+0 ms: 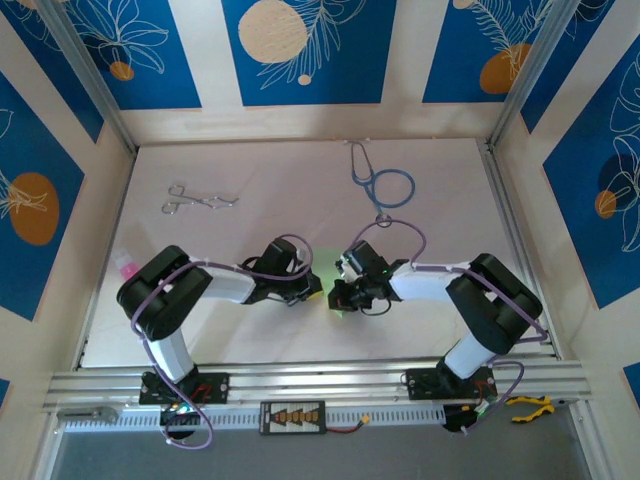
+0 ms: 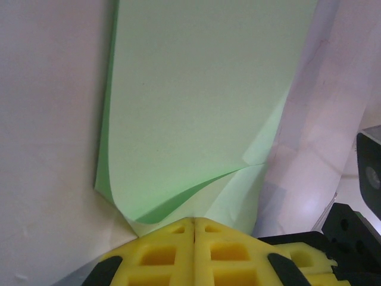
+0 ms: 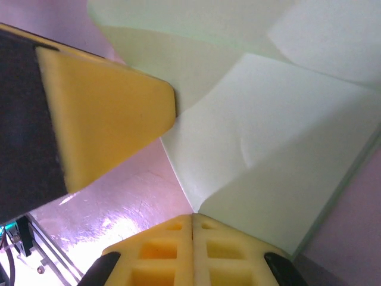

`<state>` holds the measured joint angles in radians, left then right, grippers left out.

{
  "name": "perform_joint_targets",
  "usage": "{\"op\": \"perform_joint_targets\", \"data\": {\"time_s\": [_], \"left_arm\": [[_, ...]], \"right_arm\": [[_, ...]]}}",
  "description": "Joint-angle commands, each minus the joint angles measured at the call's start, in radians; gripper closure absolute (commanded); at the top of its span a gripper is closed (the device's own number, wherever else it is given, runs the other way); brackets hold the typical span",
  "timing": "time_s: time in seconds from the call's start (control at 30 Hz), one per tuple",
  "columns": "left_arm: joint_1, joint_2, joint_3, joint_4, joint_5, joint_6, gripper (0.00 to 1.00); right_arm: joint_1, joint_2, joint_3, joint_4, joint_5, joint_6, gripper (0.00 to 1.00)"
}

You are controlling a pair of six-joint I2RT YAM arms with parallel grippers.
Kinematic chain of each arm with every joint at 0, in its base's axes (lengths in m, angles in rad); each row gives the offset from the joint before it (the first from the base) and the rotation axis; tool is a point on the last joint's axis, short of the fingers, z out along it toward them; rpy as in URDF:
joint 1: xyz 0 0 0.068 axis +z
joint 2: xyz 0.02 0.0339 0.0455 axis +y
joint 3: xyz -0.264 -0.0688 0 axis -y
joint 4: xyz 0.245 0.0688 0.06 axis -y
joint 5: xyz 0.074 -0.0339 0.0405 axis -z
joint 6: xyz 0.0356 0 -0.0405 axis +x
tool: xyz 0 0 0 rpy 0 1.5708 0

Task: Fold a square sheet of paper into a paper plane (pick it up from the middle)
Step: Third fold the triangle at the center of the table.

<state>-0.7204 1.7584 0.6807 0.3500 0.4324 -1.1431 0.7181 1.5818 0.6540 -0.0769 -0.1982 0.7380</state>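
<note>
we have the sheet (image 2: 202, 107) mid-counter (image 1: 250, 170) | left pincer (image 2: 194, 220) at its 9 o'clock, right pincer (image 3: 192, 215) at 3, both clamped shut on its edge | one flap curling over, no crisp crease we can see | we judge it early: nearly every fold left

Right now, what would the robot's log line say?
left gripper: shut on square sheet of paper | right gripper: shut on same sheet | sheet: bent, between both grippers, mid-table
</note>
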Motion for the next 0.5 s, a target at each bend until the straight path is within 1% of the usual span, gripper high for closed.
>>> {"op": "perform_joint_targets", "data": {"time_s": [0.0,0.47], "left_arm": [[0.0,0.028,0.01,-0.068,-0.043,0.022,1.0],[0.002,0.023,0.006,-0.092,-0.059,0.023,1.0]], "right_arm": [[0.004,-0.027,-0.036,-0.04,-0.003,-0.005,1.0],[0.005,-0.137,-0.159,-0.051,0.005,-0.019,0.99]]}}
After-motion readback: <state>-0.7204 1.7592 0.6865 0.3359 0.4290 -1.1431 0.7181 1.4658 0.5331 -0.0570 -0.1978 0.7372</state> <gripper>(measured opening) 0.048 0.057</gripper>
